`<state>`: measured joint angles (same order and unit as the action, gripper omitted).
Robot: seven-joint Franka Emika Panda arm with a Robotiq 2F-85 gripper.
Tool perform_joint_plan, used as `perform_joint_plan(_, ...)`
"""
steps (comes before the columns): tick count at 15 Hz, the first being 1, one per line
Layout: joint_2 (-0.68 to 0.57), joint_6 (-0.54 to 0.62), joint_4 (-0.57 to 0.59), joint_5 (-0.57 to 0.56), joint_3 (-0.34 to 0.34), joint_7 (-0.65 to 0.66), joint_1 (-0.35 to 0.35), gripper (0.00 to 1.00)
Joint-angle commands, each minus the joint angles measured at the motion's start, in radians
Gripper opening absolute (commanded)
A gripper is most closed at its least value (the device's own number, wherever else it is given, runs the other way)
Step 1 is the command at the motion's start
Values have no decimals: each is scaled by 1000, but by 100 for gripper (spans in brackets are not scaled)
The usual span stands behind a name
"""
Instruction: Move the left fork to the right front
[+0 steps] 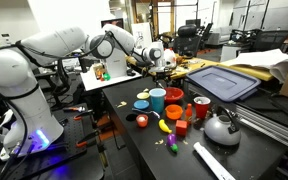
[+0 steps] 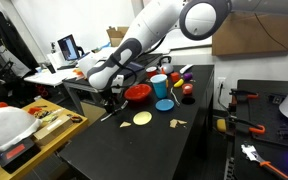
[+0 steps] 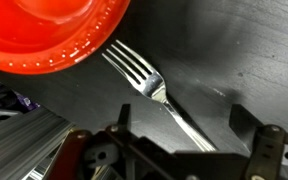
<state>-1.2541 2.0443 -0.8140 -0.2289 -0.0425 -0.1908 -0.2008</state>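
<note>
The left fork [image 3: 149,82] is a slim silver fork lying flat on the black table, its tines pointing at the rim of a red bowl [image 3: 54,35]. In the wrist view my gripper [image 3: 184,120] is open, with one finger on each side of the fork's handle and low over it; the fingers do not touch it. In both exterior views the gripper [image 1: 162,58] [image 2: 109,100] hangs low at the table's edge beside the red bowl [image 2: 137,92]. The fork is too thin to make out in the first exterior view.
A blue cup [image 1: 157,100], a red cup [image 1: 174,97], a red mug [image 1: 200,108], a metal kettle [image 1: 221,127], a banana [image 1: 165,126] and a flat white strip [image 1: 214,160] stand on the black table. A yellow disc [image 2: 142,118] lies near the bowl.
</note>
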Motion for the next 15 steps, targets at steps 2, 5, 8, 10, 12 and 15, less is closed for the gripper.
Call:
perform_joint_plan(2, -77, -80, 142, 18, 8, -34, -10, 100)
perform_joint_plan(5, -108, -105, 194, 21, 10, -37, -10, 100)
perform_joint_plan(8, -135, -129, 241, 29, 5, -46, -7, 100)
perform_joint_plan(10, -136, -131, 242, 22, -19, -52, 7, 100)
perform_joint_plan(12, -144, -136, 253, 30, -26, -63, 13, 100)
perform_joint_plan(15, -155, -147, 270, 49, -48, -71, 27, 74)
